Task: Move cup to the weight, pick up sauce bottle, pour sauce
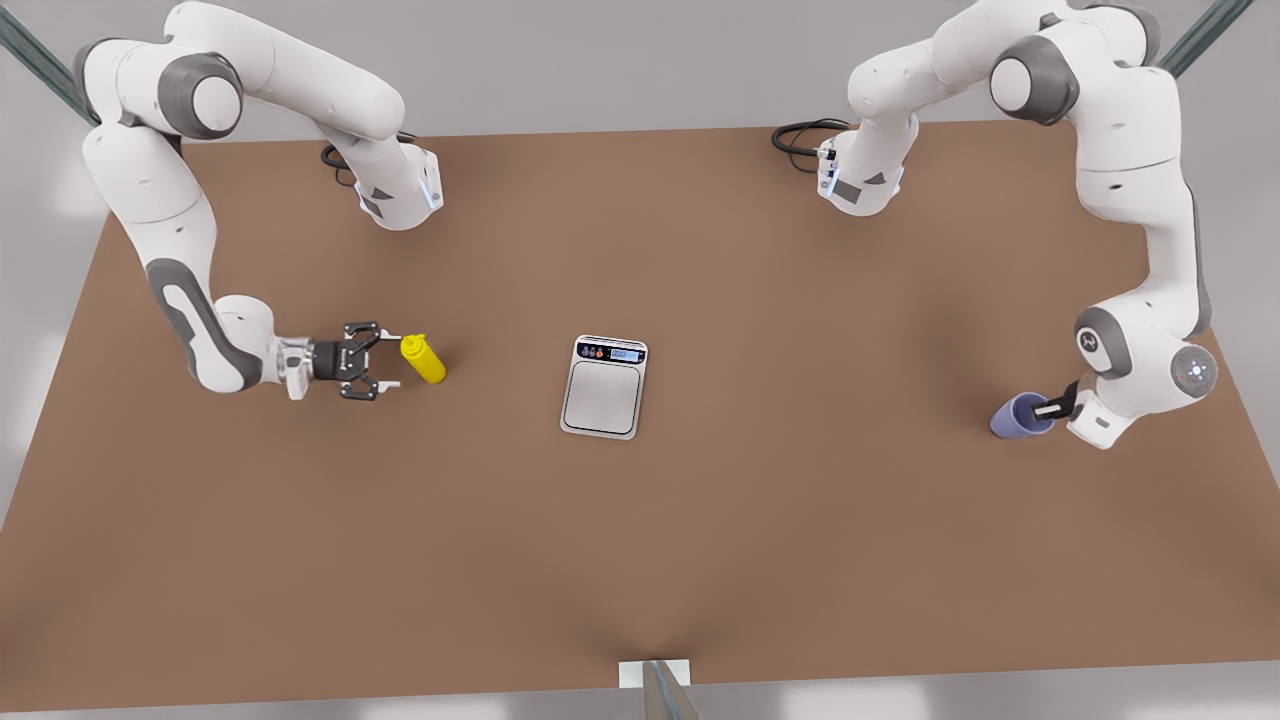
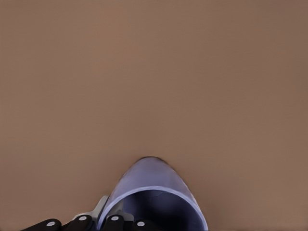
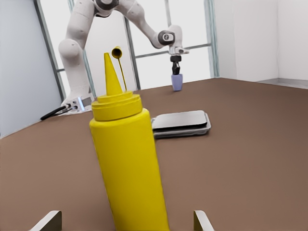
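While the cup stands far out at the front view's right, well apart from the scale at the table's middle, the left gripper is at its rim, one finger reaching over the lip; whether it has clamped the wall cannot be told from here. At the front view's left the right gripper lies level with the table, jaws spread wide, just beside the bottle but not touching it. To do the carry well, the left arm would need a firm pinch on the wall, a straight lift, and a level run to the scale, setting the cup down centred on the plate.

Seen from the left wrist, the cup sits directly beneath the camera, its open mouth in plain sight, dark gripper links alongside its near wall; the finger ends are hidden, so the grip stays uncertain.

Seen from the right wrist, the bottle stands upright between the two spread fingertips, clear of both, its cap flipped open on a tether. Beyond it lies the scale, and farther off the left gripper meets the cup. This arm looks best kept waiting until the cup lands.
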Robot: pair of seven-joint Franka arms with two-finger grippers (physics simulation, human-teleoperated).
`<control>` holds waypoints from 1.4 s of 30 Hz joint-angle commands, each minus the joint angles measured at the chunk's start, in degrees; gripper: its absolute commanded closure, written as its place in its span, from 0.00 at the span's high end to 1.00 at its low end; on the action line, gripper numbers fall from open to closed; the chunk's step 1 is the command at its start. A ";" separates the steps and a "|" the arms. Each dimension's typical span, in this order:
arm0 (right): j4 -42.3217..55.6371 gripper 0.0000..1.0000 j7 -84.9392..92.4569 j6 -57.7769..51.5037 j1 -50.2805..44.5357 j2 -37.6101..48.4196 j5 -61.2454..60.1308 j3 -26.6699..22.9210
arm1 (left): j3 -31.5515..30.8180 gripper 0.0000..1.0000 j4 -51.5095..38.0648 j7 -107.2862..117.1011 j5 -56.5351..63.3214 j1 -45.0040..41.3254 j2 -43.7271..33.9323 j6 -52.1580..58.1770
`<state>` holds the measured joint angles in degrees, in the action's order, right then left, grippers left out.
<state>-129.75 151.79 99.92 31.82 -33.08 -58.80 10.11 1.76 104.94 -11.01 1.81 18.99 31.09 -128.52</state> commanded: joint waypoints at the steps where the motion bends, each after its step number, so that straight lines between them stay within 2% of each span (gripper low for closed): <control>1: -0.06 1.00 0.00 0.01 0.00 0.03 0.00 0.00 | 0.00 0.21 0.00 -0.06 -0.32 -0.01 0.11 0.02; 9: -0.41 1.00 0.79 0.71 -1.32 0.03 -0.79 0.00 | -0.35 0.21 -3.77 -0.06 -0.23 -2.29 -0.24 0.72; 12: -0.50 1.00 0.97 0.72 -2.46 0.03 -1.93 0.09 | -3.86 0.21 -7.55 0.20 -2.33 -8.88 -3.32 6.94; 14: -0.68 1.00 1.05 0.72 -3.16 0.03 -2.72 0.09 | -5.63 0.21 -12.04 2.92 -5.24 -18.28 -3.05 10.92; 20: -1.03 1.00 1.32 0.72 -5.19 0.03 -4.48 0.09 | -5.72 0.21 -15.11 37.19 -5.33 -42.89 -0.60 11.18; 23: -1.12 1.00 2.20 0.72 -6.15 0.03 -5.71 0.09 | -5.72 0.21 -24.34 44.40 -6.82 -49.13 7.49 11.09; 26: -1.12 1.00 2.29 0.72 -7.12 0.03 -6.33 0.09 | -5.80 0.21 -30.67 50.82 -7.09 -53.62 12.06 10.74; 30: -1.12 1.00 2.37 0.72 -7.30 0.03 -6.33 0.09 | -7.56 0.21 -30.76 52.49 -7.17 -56.34 12.50 10.74; 33: -1.12 0.93 2.37 0.63 -7.65 0.03 -6.42 0.09 | -8.00 0.21 -30.76 53.81 -7.09 -56.52 12.59 10.57; 35: -1.12 0.82 2.37 0.63 -7.65 0.03 -6.42 0.09 | -8.26 0.21 -30.76 54.52 -7.09 -58.19 12.94 10.57; 37: -1.12 0.77 2.37 0.54 -7.65 0.03 -6.42 0.09 | -8.26 0.21 -30.76 54.52 -7.09 -58.63 13.73 10.57; 40: -1.12 0.56 2.37 0.63 -7.65 0.03 -6.42 0.09 | -8.26 0.21 -30.76 54.52 -7.09 -59.42 15.40 9.07; 42: -1.12 0.53 2.37 0.63 -7.65 0.03 -6.50 0.09 | -8.26 0.21 -30.76 54.51 -7.09 -59.86 15.49 9.07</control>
<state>-130.87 154.21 100.55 24.24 -33.05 -65.30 10.19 -6.51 74.17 43.64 -1.92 -40.95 46.66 -119.36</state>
